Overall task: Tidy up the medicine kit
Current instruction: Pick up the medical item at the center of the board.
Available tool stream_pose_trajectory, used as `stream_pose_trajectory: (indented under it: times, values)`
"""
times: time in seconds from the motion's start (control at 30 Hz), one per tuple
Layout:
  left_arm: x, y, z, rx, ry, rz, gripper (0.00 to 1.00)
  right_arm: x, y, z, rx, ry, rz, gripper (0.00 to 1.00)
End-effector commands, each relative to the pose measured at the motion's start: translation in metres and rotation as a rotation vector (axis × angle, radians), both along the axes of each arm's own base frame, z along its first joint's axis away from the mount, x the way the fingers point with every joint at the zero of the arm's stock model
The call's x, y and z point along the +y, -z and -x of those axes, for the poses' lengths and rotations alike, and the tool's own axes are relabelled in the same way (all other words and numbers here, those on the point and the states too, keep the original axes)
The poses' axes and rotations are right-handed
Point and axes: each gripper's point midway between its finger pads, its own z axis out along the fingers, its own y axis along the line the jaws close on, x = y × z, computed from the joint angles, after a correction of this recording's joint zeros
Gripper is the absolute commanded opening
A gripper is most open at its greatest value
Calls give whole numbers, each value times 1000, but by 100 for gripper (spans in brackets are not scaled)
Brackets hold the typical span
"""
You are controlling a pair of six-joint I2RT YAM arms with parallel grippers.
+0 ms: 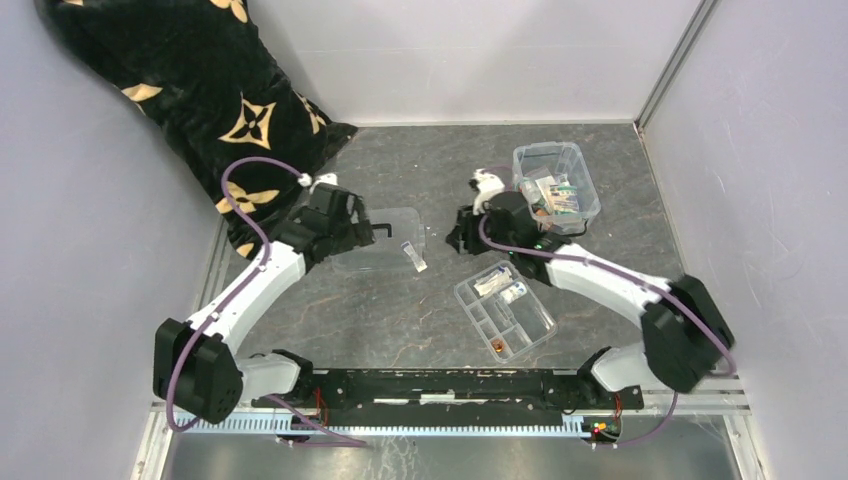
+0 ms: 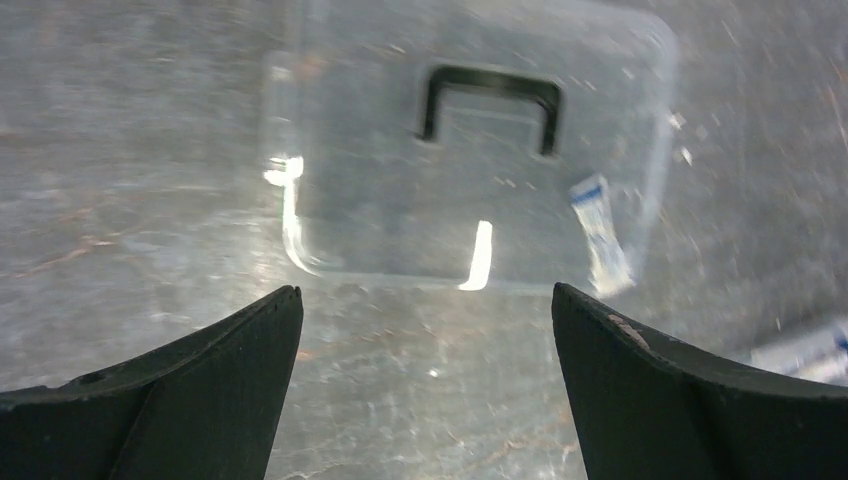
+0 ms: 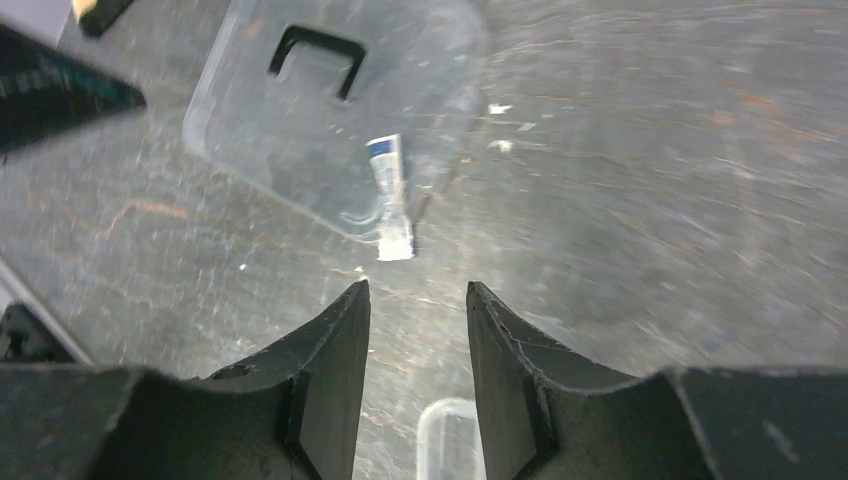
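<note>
Found kit box (image 1: 556, 185) at far right of tabletop (image 1: 430, 165), lid (image 1: 390, 250) flat left of centre. Noted left end effector (image 2: 425, 300) wide before lid, right end effector (image 3: 417, 290) narrowly parted, empty, near sachet (image 3: 392, 200).

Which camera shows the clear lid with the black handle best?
The left wrist view: the lid sits large and central, its handle plain. The right wrist view shows it smaller; the top view, tiny and faint.
</note>
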Motion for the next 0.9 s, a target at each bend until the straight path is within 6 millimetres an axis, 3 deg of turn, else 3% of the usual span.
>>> stream_pose_trajectory:
  times: [0.0,0.13,0.27,0.53,0.87]
  values:
    - [42,-10,-18,30,-123,27,100,56,8,9,25,-265,57,48]
    - [62,-7,-28,73,-158,23,100,86,35,12,55,-361,150,53]
    - [68,-9,-32,72,-165,15,100,97,55,9,53,-385,227,54]
    - [78,-7,-27,72,-178,5,100,83,95,16,87,-409,355,52]
    - [78,-11,-27,59,-169,9,100,90,105,1,72,-381,371,59]
